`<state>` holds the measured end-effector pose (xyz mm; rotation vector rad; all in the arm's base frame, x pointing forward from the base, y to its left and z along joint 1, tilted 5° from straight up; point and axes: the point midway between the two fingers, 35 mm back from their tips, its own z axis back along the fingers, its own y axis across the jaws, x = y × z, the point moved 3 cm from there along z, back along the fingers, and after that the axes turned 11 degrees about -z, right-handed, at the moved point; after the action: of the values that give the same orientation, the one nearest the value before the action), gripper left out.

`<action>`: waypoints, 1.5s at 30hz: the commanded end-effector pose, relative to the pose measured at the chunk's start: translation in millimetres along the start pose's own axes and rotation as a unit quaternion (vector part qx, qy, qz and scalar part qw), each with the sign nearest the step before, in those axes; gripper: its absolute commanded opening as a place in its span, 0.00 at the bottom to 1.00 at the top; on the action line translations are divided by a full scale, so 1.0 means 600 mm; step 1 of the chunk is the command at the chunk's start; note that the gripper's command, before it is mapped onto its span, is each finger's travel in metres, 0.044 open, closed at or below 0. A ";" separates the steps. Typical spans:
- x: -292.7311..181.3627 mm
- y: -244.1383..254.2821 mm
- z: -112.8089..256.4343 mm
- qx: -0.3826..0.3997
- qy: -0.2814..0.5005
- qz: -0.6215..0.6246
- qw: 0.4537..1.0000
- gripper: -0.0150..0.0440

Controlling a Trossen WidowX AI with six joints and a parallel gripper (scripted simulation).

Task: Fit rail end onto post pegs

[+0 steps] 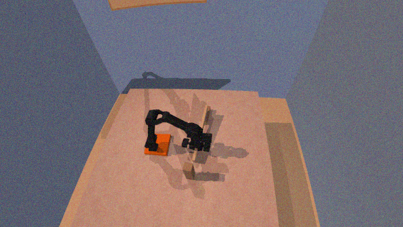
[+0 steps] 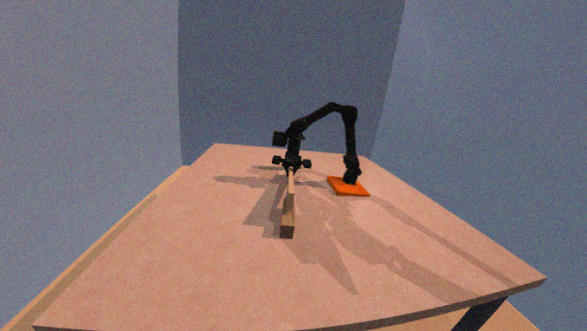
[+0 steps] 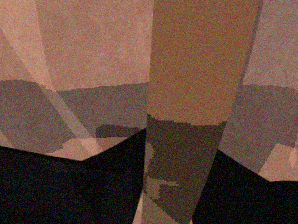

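Observation:
The long wooden rail (image 1: 204, 119) (image 2: 291, 185) (image 3: 200, 60) runs from the low footboard block (image 2: 287, 231) to just short of the post (image 1: 189, 171). My gripper (image 1: 195, 151) (image 2: 291, 171) (image 3: 168, 136) points down and is shut on the rail near its post end, with one finger on each side. In the top view a small gap shows between the rail's end and the post. The pegs and the holes cannot be made out. The post is hidden behind the gripper in the exterior view. How the far end sits in the bracket, and how level the rail is, is unclear.
The arm's base stands on an orange plate (image 1: 163, 145) (image 2: 348, 188), beside the rail. The arm arches over from the plate to the rail. Long shadows of the arm and rail lie across the pinkish table top (image 1: 134, 190) (image 2: 173, 269).

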<state>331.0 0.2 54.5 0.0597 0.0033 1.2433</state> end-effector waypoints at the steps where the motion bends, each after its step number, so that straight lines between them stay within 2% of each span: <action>1: 0.000 0.000 0.000 0.000 0.002 -0.001 1.000 0.25; 45: 0.002 -0.007 0.038 0.000 0.002 -0.001 1.000 0.25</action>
<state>331.9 -1.3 68.7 0.0677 0.0294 1.2384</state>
